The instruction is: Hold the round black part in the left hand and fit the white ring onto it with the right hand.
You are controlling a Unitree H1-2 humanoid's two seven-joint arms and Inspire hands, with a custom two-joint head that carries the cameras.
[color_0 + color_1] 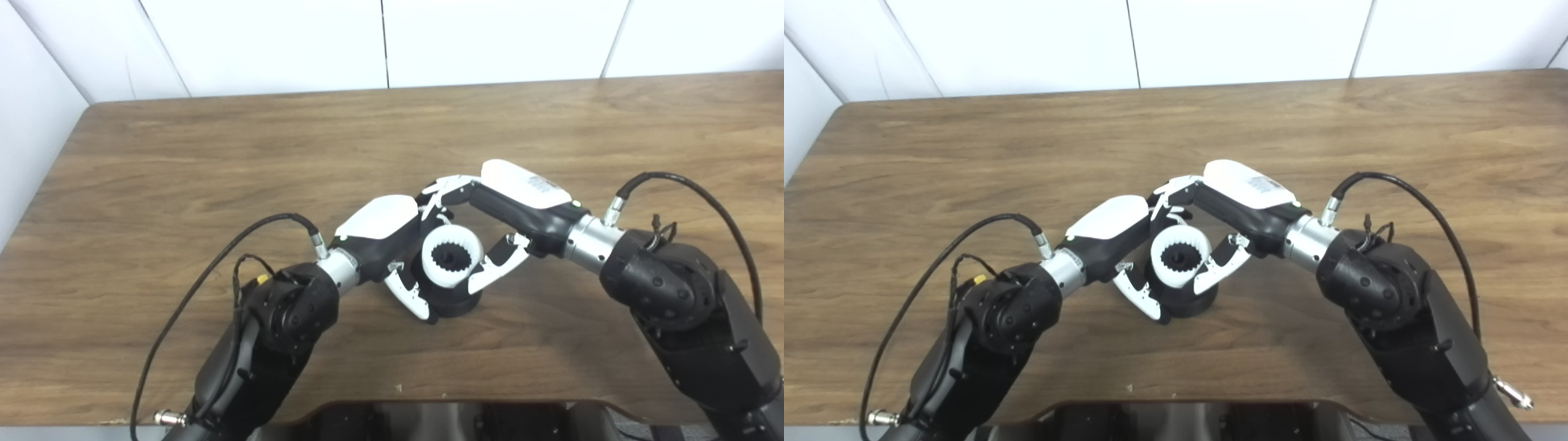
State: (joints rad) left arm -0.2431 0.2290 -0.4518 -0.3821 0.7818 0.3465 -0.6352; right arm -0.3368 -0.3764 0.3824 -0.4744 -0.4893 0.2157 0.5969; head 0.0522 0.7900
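**White ring on black part, both hands closed in**

Round black part (452, 300): standing mid-table (184, 159), near front edge. White ring (452, 256): seated on top, toothed bore facing up. Left hand (392, 245): clasped around black part from left, thumb low at front. Right hand (502, 220): pinching ring, thumb on right side, fingers behind.

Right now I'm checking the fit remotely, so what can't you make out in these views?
- Whether the white ring is fully seated on the black part: both views, ring covers the joint.
- Left hand far-side fingers: behind the part.
- Right hand grip: fingertips hidden behind the ring.
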